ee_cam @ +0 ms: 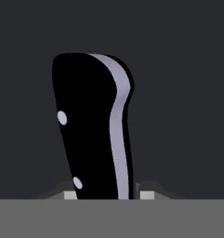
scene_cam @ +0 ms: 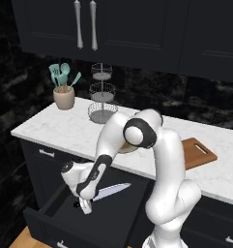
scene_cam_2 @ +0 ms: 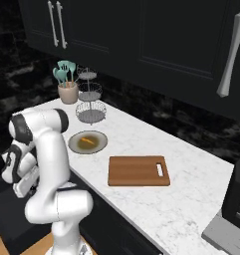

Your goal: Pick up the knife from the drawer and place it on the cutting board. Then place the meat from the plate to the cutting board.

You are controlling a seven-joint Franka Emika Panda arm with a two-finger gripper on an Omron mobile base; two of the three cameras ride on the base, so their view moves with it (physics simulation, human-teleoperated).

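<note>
Hand view shows the claw (ee_cam: 106, 194) pinching the knife (ee_cam: 92, 130) by its black handle, inside the open drawer (scene_cam: 65, 213). I judge it should lift straight, blade level, before swinging to the cutting board (scene_cam_2: 139, 171) on the bench (scene_cam_2: 191, 199).

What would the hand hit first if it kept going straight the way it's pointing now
The hand points down into the open drawer, with the knife handle between its fingertips. Beyond the knife, it would probably meet the drawer's dark floor first; depth is hard to judge.
</note>
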